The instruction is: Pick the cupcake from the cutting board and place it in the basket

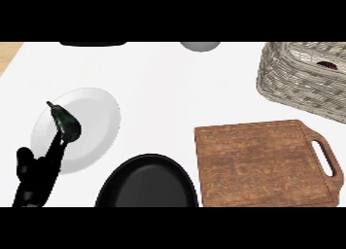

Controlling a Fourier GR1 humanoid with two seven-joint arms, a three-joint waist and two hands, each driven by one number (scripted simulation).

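Note:
The wooden cutting board (262, 163) lies at the lower right with its handle pointing right, and its top is bare. The wicker basket (298, 78) stands at the upper right, apart from the board. Inside it, near the view's right edge, a small dark red thing (326, 64) shows, too little of it to name. No cupcake shows on the board. My left hand (34, 176) reaches up from the lower left, fingers at the dark green vegetable, overlapping the white plate's lower rim. My right hand is out of view.
A white plate (90, 131) at the left carries a dark green vegetable (65, 124). A black oval pan (148, 185) sits at the bottom centre beside the board. A grey round thing (199, 45) and a black thing (93, 44) lie at the far edge.

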